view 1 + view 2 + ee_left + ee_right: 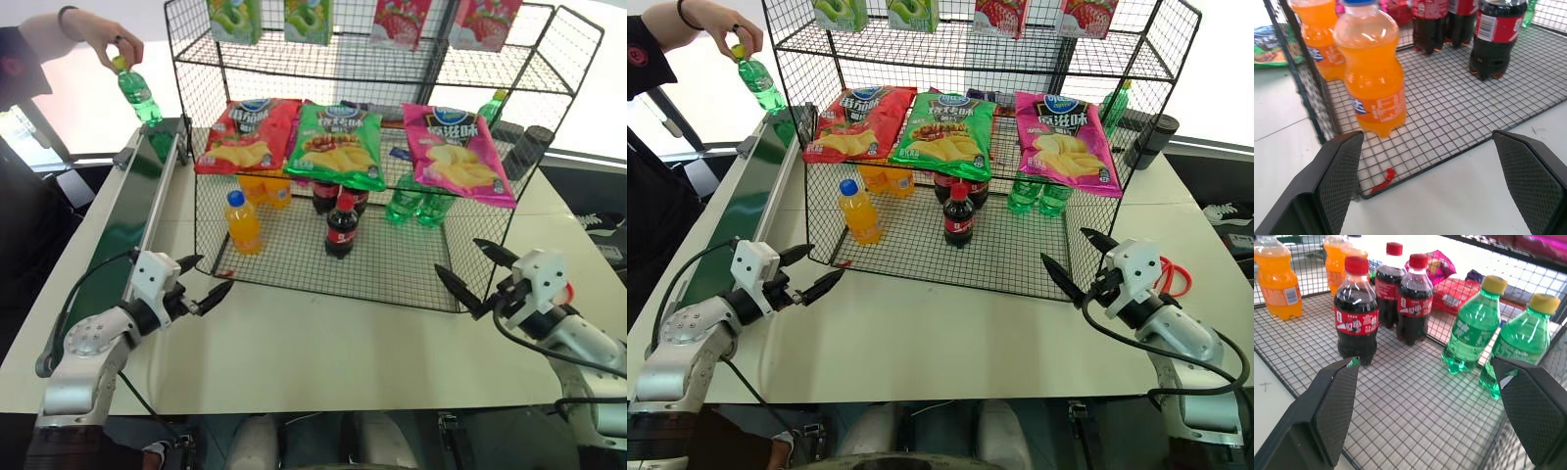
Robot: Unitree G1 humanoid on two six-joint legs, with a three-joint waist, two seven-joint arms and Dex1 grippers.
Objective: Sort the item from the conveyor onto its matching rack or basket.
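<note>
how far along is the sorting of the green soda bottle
Barely begun. Done: two green bottles already stand on the rack's bottom tier. In hand: a person's hand holds the green soda bottle by its cap above the conveyor's far end. Left: the left gripper and right gripper are open and empty, so pickup and placing remain.

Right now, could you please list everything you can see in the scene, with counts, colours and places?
Green bottle: one, yellow cap, held by a person's hand above the conveyor.
Conveyor: one, dark green belt, left of the rack.
Rack: one, black wire mesh, on the white table.
Chip bags: three, red, green, pink, middle tier.
Orange bottles: three, bottom tier, left.
Cola bottles: three, red caps, bottom tier, middle.
Green bottles: two, bottom tier, right.
Left claw: open, over the table.
Right claw: open, at the rack's right corner.
</note>
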